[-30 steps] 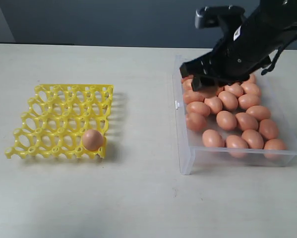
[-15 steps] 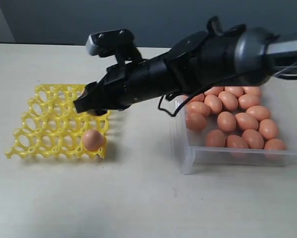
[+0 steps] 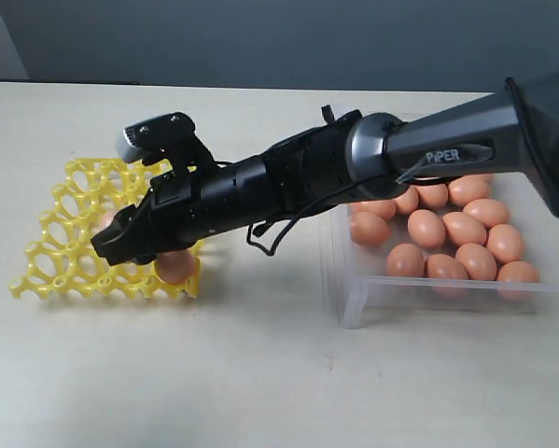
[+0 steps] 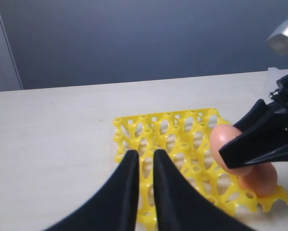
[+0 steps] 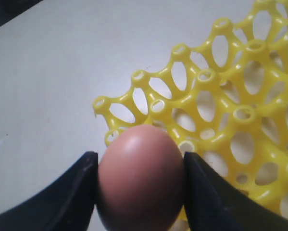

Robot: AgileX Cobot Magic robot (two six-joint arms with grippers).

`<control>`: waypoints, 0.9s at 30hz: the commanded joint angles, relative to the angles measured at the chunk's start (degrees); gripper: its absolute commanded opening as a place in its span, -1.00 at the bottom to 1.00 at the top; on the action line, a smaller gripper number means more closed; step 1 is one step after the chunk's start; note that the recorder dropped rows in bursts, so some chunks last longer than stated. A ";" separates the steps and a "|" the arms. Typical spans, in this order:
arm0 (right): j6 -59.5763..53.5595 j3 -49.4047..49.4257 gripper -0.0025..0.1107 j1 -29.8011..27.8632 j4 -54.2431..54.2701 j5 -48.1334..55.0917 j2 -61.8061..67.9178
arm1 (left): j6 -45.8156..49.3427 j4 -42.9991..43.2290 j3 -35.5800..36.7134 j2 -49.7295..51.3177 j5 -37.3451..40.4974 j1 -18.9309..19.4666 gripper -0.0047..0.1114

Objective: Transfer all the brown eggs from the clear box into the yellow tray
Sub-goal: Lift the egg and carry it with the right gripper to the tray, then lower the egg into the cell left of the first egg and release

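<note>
- The black right gripper (image 3: 111,245), on an arm stretched across from the box side, clamps a smooth orange-brown oval egg (image 5: 141,180) between its two fingers, one on each flank.
- That egg hangs over the bright yellow lattice egg tray (image 3: 64,233), close to the tray's edge. Whether it touches a cup cannot be told.
- A second brown egg (image 3: 174,266) sits in a corner cup, just beside the gripper.
- Other brown eggs (image 3: 461,229) lie in the clear shallow plastic box (image 3: 354,313), well apart from the tray.
- The left gripper (image 4: 143,155) hovers near the tray with its jaws nearly together and nothing held.
</note>
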 commanded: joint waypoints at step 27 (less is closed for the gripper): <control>-4.58 -1.91 -0.93 -0.06 0.54 1.39 2.74 | -0.05 0.11 0.29 0.35 -0.36 -0.10 -0.71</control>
